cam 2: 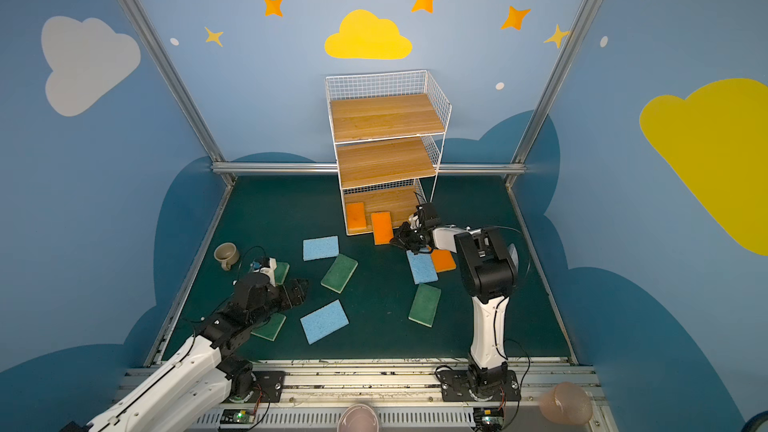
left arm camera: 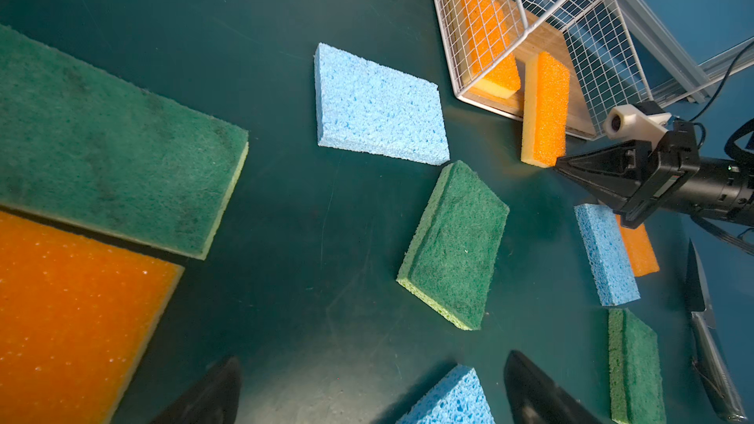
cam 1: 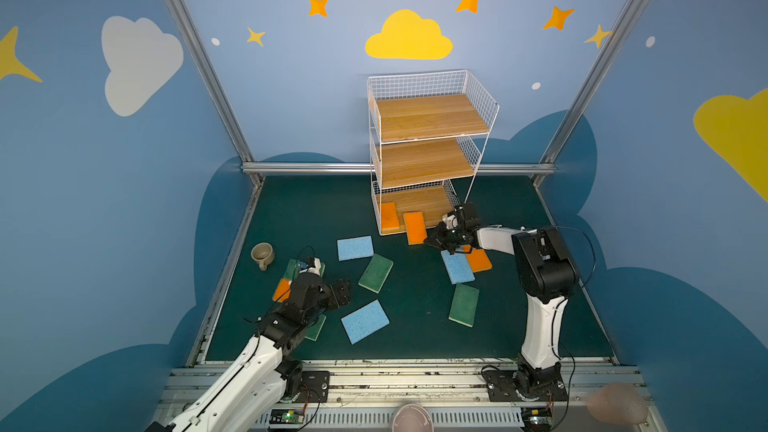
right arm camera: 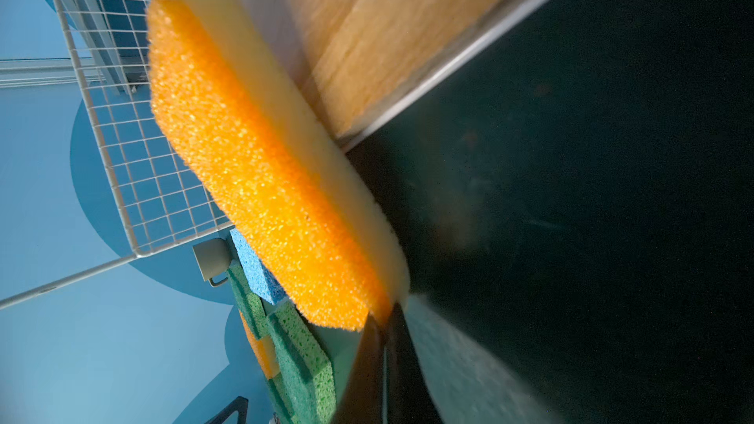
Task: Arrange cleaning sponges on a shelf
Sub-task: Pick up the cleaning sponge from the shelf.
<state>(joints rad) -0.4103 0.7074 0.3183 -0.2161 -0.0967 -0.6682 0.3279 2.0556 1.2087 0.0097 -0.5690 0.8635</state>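
Note:
The shelf (cam 1: 432,118) (cam 2: 386,118) stands at the back of the mat. One orange sponge (cam 1: 389,216) (left arm camera: 491,55) lies on its bottom plank. A second orange sponge (cam 1: 415,227) (cam 2: 382,227) (right arm camera: 261,165) lies half over that plank's front edge. My right gripper (cam 1: 428,240) (right arm camera: 389,320) is shut with nothing between its fingers, its tip against this sponge's near end. My left gripper (cam 1: 347,290) (left arm camera: 372,358) hovers open over bare mat, beside a blue sponge (cam 1: 365,321) (left arm camera: 453,397). Blue, green and orange sponges lie scattered on the mat.
A beige cup (cam 1: 262,254) sits near the left wall. Loose on the mat are blue sponges (cam 1: 355,248) (cam 1: 457,266), green sponges (cam 1: 375,273) (cam 1: 464,304) and an orange sponge (cam 1: 478,259) under the right arm. More sponges (cam 1: 281,289) lie partly under the left arm.

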